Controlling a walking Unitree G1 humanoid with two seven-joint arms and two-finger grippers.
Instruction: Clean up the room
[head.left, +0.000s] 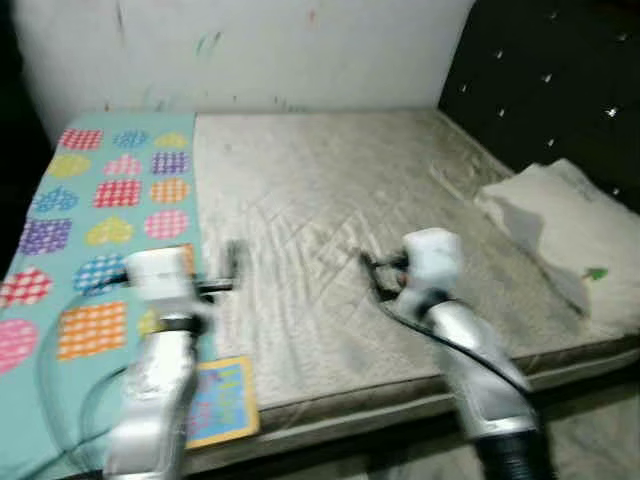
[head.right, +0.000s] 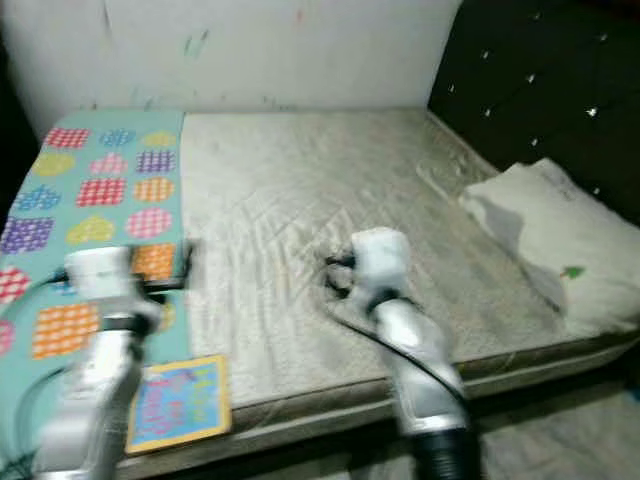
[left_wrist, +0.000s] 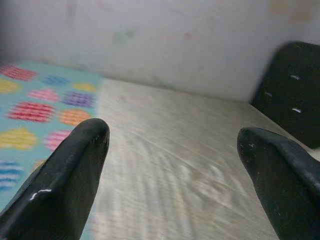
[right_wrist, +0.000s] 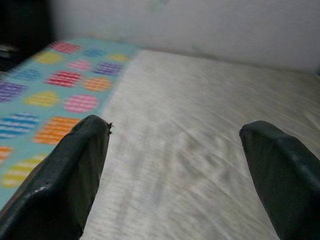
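So both arms are out over the bed (head.left: 330, 200), left tool (left_wrist: 172, 150) and right tool (right_wrist: 175, 150) each spread wide, holding nothing. Likely pickup is the colourful book (head.left: 222, 400), sitting at the mattress's near edge, behind and below the left tool, so the left arm's closer. Its long axis is hard to call. Dotted teal sheet (head.left: 100, 200) lies left, pillow (head.left: 570, 230) far right, scribbled wall (head.left: 250, 50) behind.

I'm in a home bedroom: a bare mattress (head.left: 330, 230) against a scribbled wall (head.left: 250, 50), dark tufted headboard (head.left: 550, 80), pillow (head.left: 570, 230) at its headboard edge.
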